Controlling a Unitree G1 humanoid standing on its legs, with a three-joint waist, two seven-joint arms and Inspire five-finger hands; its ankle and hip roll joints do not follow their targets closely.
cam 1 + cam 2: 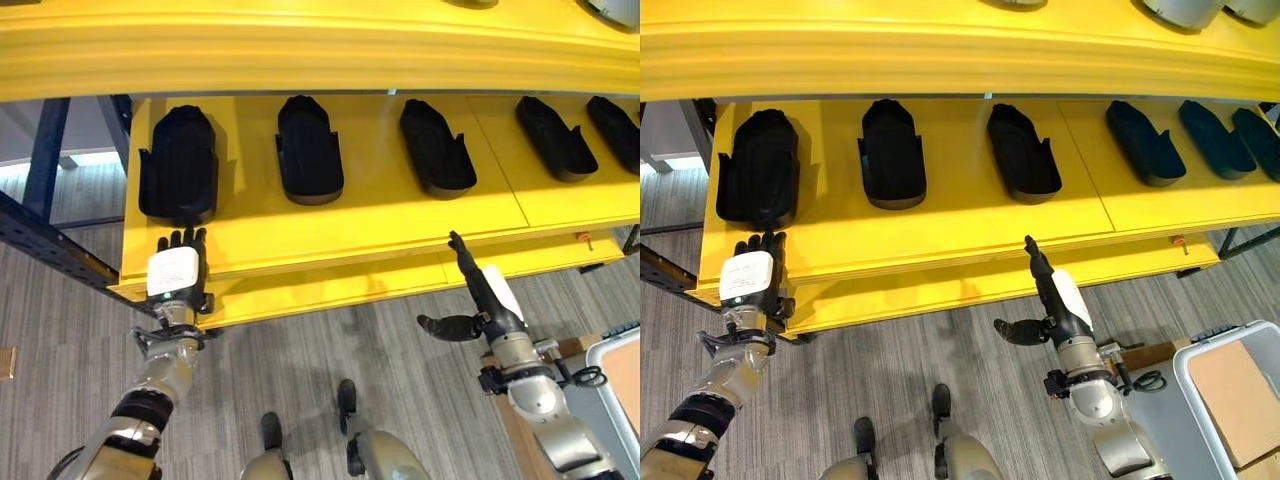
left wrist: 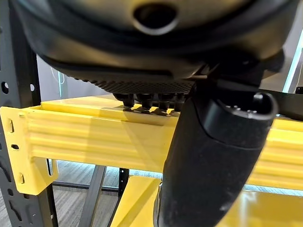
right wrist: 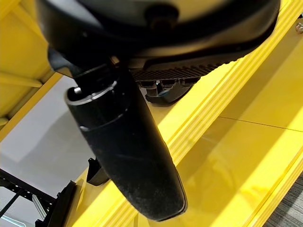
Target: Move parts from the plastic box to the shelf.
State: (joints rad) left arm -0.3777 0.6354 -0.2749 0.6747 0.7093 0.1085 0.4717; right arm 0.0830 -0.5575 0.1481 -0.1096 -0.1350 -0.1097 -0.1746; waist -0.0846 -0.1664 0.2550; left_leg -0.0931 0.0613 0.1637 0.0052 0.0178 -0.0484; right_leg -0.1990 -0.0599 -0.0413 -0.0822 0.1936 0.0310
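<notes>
Six black parts (image 1: 309, 150) already lie in a row on the yellow shelf (image 1: 370, 225). Left hand (image 1: 178, 268) and right hand (image 1: 478, 290) hover at its front edge, fingers straight, holding nothing; the box (image 1: 1240, 395) waits at right.

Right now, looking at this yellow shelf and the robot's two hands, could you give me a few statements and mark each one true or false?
1. Several black parts lie in a row on the yellow shelf. True.
2. The left hand holds a black part. False: its fingers are straight and hover at the shelf's front edge, just below the leftmost part.
3. The right hand is open, its fingers stretched toward the shelf's front edge. True.
4. The shelf is blue. False: it is yellow.
5. A grey plastic box stands at the robot's right. True.
</notes>
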